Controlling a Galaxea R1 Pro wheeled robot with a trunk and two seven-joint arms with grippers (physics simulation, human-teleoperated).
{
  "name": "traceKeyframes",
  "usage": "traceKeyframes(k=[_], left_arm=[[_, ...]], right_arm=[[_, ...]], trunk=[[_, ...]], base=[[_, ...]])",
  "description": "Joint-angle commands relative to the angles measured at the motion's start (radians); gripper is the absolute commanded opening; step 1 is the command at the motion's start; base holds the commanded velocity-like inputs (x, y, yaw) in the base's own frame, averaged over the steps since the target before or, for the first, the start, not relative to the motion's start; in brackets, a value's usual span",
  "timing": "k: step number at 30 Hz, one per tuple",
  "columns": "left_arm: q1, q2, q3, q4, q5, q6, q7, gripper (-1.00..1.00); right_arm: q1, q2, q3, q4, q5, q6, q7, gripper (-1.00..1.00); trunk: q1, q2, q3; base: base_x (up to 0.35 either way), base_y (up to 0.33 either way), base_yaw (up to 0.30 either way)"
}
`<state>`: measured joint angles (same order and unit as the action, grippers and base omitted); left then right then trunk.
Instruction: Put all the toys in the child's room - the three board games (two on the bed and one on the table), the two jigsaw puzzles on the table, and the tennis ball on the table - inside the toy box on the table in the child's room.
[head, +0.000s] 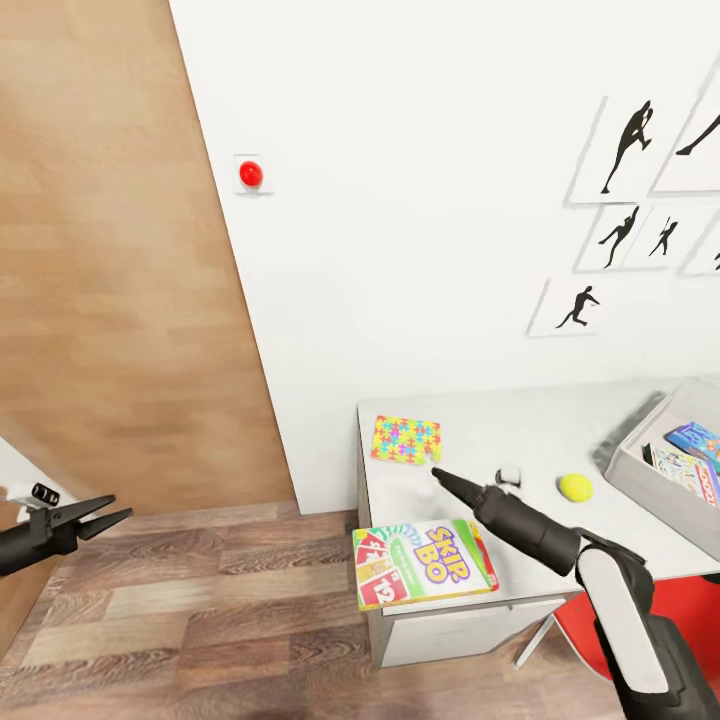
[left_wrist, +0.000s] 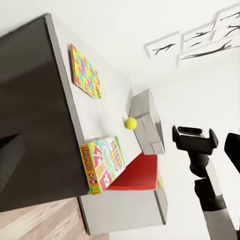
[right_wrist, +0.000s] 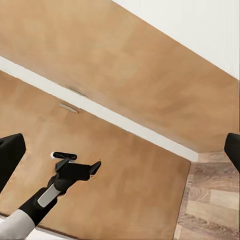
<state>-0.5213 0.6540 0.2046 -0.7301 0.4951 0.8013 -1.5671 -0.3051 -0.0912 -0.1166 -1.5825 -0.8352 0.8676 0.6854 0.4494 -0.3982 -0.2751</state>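
**Grey desk, three toys outstanding at time of inspection**

Light grey laminate formed the top of the table (head: 520, 440), and on it we found three items not yet stowed. The Skip-Bo board game (head: 425, 564) lay flat at the near corner, slightly overhanging the front edge. One jigsaw puzzle (head: 405, 439) lay flat at the far corner, close to the wall. The tennis ball (head: 575, 487) rested between the puzzle and the toy box (head: 640, 470), just beside the bin's slanted wall. The toy box already held printed boxes (at least two; titles were not fully legible).

The right gripper (head: 437, 473) was extended high over the table between puzzle and game box. In the head view its fingers appeared closed to a point, while its own wrist camera showed them apart at the frame edges; we could not tell its opening. It held nothing. The left gripper (head: 112, 510) hung over the wood floor, well apart from the table, jaws parted and empty.

We judged a pickup of the remaining toys to be in hand. The next move would call for settling the right claw onto one flat item, probably at an edge.
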Motion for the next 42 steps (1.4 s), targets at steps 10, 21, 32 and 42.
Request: traceKeyframes(k=[10,21,32,42], left_arm=[[-0.011,-0.112,-0.027,-0.002,-0.07,0.009,0.08,1.0],[-0.022,-0.339,-0.052,-0.002,-0.167,0.011,0.485,1.0],[-0.023,-0.491,-0.058,0.0,-0.178,0.001,0.765,1.0],[-0.024,-0.501,-0.057,0.0,-0.184,0.001,0.79,1.0]], right_arm=[[0.092,-0.01,-0.005,-0.002,0.005,-0.117,0.238,1.0],[0.1,-0.074,-0.011,-0.002,0.008,-0.143,0.363,1.0],[0.101,-0.098,-0.019,-0.002,0.008,-0.148,0.424,1.0],[0.101,-0.099,-0.066,-0.002,0.007,-0.148,0.428,1.0]], trunk=[[0.001,-0.002,-0.002],[0.001,-0.002,-0.002],[0.001,-0.002,-0.002],[0.001,-0.002,-0.002]], base=[[0.0,0.0,0.0],[0.0,0.0,0.0],[0.0,0.0,0.0],[0.1,0.0,0.0]])
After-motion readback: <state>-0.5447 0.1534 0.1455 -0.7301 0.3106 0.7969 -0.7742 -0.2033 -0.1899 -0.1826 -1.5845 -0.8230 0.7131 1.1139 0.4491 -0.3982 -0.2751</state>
